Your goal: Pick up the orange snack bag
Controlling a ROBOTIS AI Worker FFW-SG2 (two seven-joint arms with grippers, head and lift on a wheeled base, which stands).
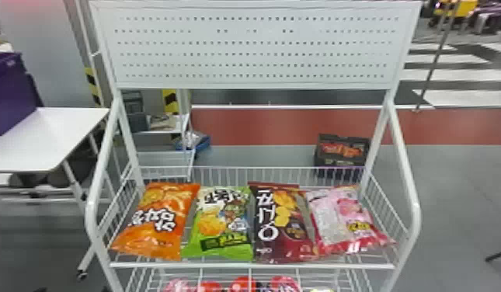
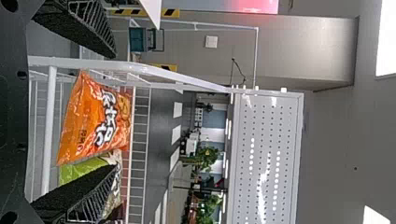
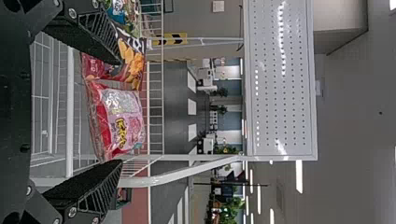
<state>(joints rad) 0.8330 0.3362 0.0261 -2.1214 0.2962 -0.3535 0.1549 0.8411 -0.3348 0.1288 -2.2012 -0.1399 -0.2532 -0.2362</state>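
An orange snack bag [image 1: 156, 223] lies in a white wire basket [image 1: 206, 266], green bag [image 1: 222, 229] just beside it, left gripper [image 2: 116, 111] spread wide, right gripper [image 3: 121, 112] equally wide.

This looks like a lab or workshop hall, with floor stripes [image 1: 455, 74] at upper right, hazard tape [image 1: 91, 82] at upper left and a shop-style rack [image 1: 257, 266] centrally.

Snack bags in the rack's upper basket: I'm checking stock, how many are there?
4, in a row across the basket from left to right: orange bag, green bag, dark red bag, pink bag. Any lying underneath would be hidden.
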